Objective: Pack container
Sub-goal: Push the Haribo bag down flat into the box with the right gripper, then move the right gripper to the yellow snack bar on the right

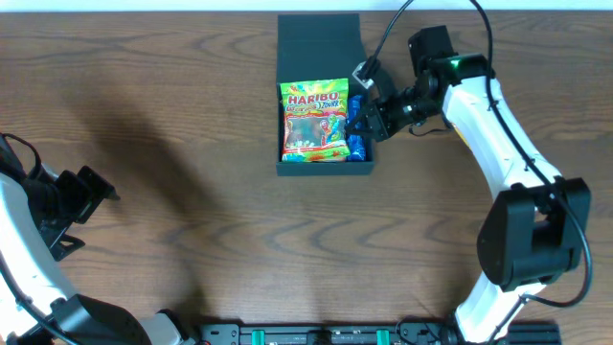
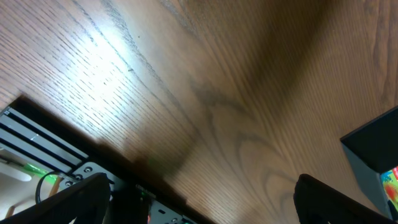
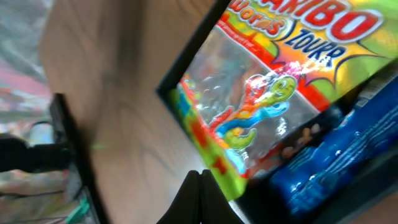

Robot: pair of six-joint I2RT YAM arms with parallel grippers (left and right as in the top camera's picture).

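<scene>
2 arms at a wood table [image 1: 192,115], 1 on each side

Container [image 1: 326,171]: far middle of the table, slightly right of centre between the arms. Dark, square, shallow. Flap lid open on the far side. In the left wrist view only 1 dark corner [image 2: 373,143] shows at the right edge.

Contents, 2 items:
- Haribo bag [image 1: 313,120], green and yellow, lying flat and face up; it fills most of the tray, left side against the left wall. Right wrist view shows its clear window with coloured worms [image 3: 267,81].
- blue packet [image 1: 357,144], squeezed between the bag and the right wall, partly under the bag's right edge; glossy and crinkled up close [image 3: 348,149].

Right gripper [image 1: 359,120]: reaching in from the right, over the container's right wall, tips down by the blue packet and the bag's right edge. Wrist view has both fingers [image 3: 200,186] pressed together to a point, nothing seen between them. Whether the tips touch the bag I cannot tell.

Left gripper [image 1: 91,192]: near the table's left edge, well apart from the container, low over bare wood. Wrist view shows its 2 fingers [image 2: 81,199] spread wide at the bottom corners of the picture, nothing held
</scene>
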